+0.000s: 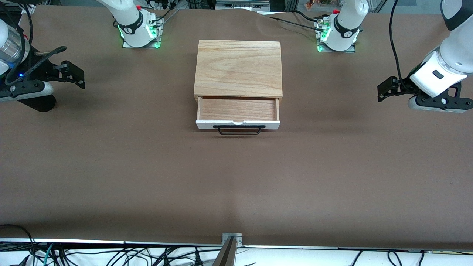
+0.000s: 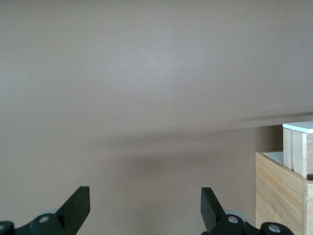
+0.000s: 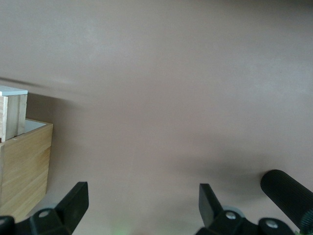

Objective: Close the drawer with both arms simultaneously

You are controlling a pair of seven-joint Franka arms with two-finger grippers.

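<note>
Drawer (image 1: 237, 111) open at table ctr; left gripper (image 1: 384, 90) & right gripper (image 1: 75, 75) spread wide, equidistant at opp. ends

The drawer (image 1: 238, 112), a shallow wooden tray with a white front and a thin black bar handle (image 1: 241, 130), stood pulled partway out of its oak box (image 1: 238, 69) toward 6 o'clock in the front view, empty, just above the table's middle. The right arm's gripper (image 1: 75, 75) hung with fingers apart over the table at 9 o'clock of the box, well apart from it. The left arm's gripper (image 1: 386, 89), likewise spread, hung at 3 o'clock.
</note>
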